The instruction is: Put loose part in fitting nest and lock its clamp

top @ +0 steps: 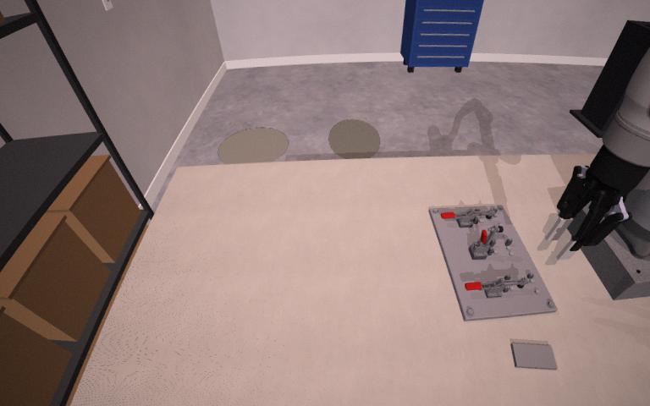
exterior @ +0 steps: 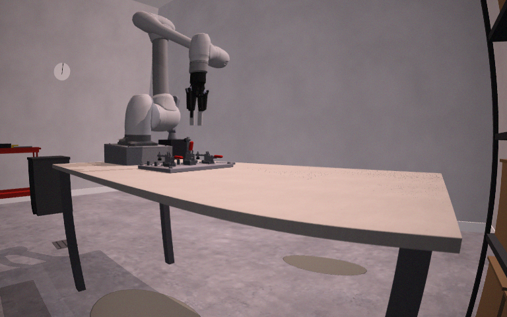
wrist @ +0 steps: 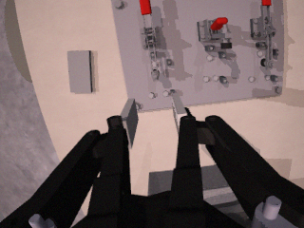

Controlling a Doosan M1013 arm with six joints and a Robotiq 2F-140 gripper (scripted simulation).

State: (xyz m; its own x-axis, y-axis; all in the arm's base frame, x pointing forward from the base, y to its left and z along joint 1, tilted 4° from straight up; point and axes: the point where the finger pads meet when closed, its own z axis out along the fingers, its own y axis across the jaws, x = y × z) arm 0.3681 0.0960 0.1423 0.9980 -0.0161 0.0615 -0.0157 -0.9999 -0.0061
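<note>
The grey fixture plate (top: 491, 260) lies on the table's right side and carries three clamps with red handles. The far clamp (top: 467, 216) and the near clamp (top: 498, 286) have their handles lying flat. The middle clamp (top: 482, 241) has its handle standing up. The loose part (top: 533, 355), a flat grey rectangular plate, lies on the table just beyond the fixture's near end; it also shows in the wrist view (wrist: 80, 71). My gripper (top: 565, 237) hangs high above the table beside the fixture's far right side, pointing down. Its fingers stand partly apart with nothing between them.
The arm's dark base block (top: 618, 272) stands right of the fixture. A black shelf with brown boxes (top: 57, 239) stands off the table's left edge. A blue drawer cabinet (top: 441, 30) stands at the back wall.
</note>
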